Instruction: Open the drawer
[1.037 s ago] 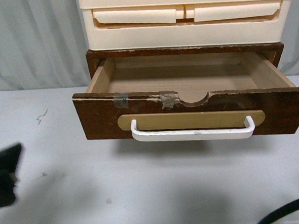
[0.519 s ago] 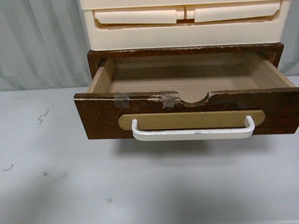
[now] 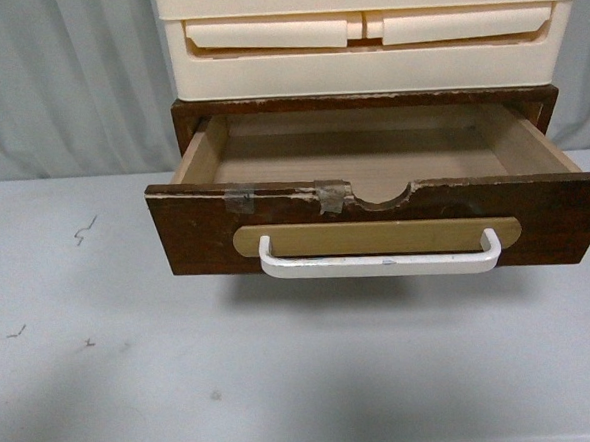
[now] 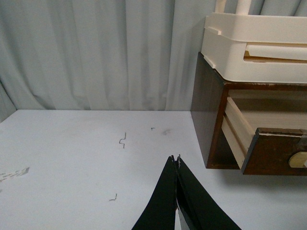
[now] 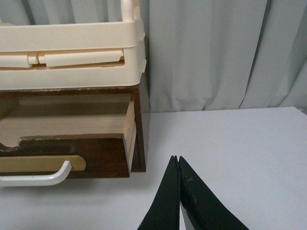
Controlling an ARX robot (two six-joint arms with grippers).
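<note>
The dark brown wooden drawer (image 3: 196,232) stands pulled out from its brown case, its light wooden inside empty. Its white bar handle (image 3: 378,264) sits on a tan oval plate, under a chipped, taped top edge with a half-round notch. Neither gripper shows in the front view. In the left wrist view my left gripper (image 4: 176,158) is shut and empty over the white table, apart from the drawer (image 4: 273,153) and its case. In the right wrist view my right gripper (image 5: 176,158) is shut and empty, apart from the drawer (image 5: 96,155) and its handle (image 5: 41,178).
A cream plastic drawer unit (image 3: 364,36) stands on top of the brown case (image 3: 363,101). Grey curtains (image 3: 66,85) hang behind the white table (image 3: 115,382), which bears small dark marks (image 3: 82,231).
A dark gripper at the left edge and a black cable at the lower right of the front view have left the picture. The drawer has not moved.
</note>
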